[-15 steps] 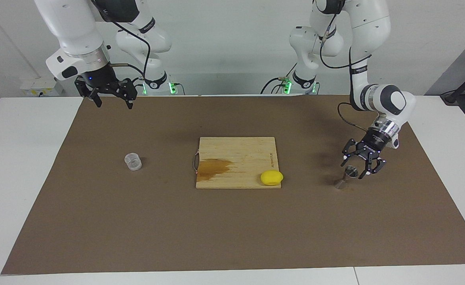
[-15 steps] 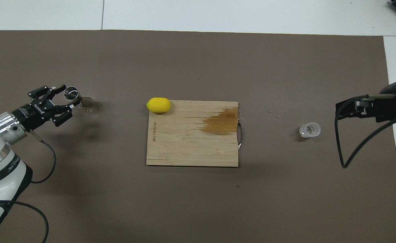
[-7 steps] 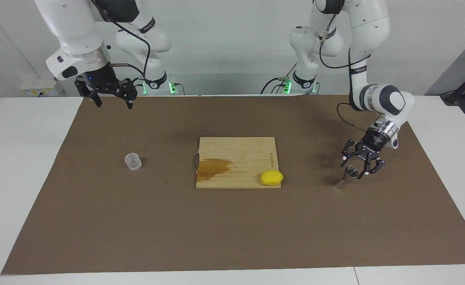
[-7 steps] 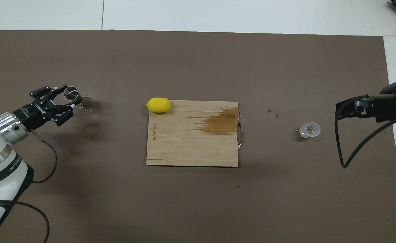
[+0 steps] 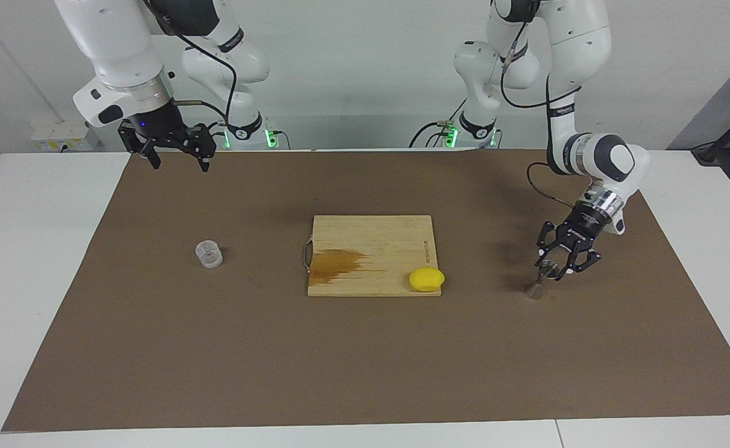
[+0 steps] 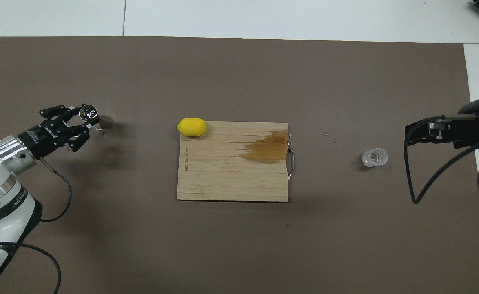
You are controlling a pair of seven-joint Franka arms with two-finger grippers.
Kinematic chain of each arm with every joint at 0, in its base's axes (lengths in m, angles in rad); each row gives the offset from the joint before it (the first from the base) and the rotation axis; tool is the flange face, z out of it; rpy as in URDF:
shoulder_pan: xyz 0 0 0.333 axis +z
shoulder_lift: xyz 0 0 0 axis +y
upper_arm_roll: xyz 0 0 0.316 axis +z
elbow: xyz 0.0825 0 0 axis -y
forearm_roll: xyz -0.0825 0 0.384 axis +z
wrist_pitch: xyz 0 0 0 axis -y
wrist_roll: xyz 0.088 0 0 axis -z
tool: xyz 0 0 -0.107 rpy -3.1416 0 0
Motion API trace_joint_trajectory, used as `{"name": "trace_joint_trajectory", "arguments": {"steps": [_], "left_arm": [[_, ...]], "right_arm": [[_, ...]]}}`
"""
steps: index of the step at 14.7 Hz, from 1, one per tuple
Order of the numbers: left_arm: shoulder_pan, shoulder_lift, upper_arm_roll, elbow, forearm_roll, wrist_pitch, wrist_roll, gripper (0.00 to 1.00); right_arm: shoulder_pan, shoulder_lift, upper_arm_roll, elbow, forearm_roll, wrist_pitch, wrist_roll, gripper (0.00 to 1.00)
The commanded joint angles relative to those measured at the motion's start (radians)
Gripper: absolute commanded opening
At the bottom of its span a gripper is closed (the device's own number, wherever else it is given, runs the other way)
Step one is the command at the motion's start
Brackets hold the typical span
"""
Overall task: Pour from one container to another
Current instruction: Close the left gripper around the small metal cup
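Note:
The steel jigger (image 5: 538, 285) (image 6: 105, 121) stands on the brown mat near the left arm's end of the table. My left gripper (image 5: 552, 270) (image 6: 87, 115) is shut on its upper cone, and its base rests on the mat. The clear ribbed cup (image 5: 209, 254) (image 6: 374, 157) stands alone on the mat toward the right arm's end. My right gripper (image 5: 179, 163) (image 6: 417, 133) hangs open and empty high over the mat, well away from the cup; that arm waits.
A wooden cutting board (image 5: 371, 239) (image 6: 223, 179) with a brown wet stain lies mid-mat. A yellow lemon (image 5: 426, 279) (image 6: 191, 126) sits on the board's corner toward the jigger. A few droplets (image 6: 330, 136) lie between board and cup.
My left gripper's fingers have closed in from either side onto the jigger's upper cone. The right arm, cup and lemon have stayed put.

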Motion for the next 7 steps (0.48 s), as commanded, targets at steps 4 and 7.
{"name": "trace_joint_trajectory", "arguments": {"steps": [4,7], "left_arm": [[-0.019,-0.041,-0.069,0.056,-0.027,-0.090,-0.133,0.00],[-0.047,-0.091,-0.172,0.064,-0.027,-0.031,-0.138,0.00]], "right_arm": [[-0.006,-0.017,0.005,-0.020,-0.007,0.000,-0.032,1.00],[-0.006,-0.017,0.005,-0.023,-0.007,-0.004,-0.032,1.00]]}}
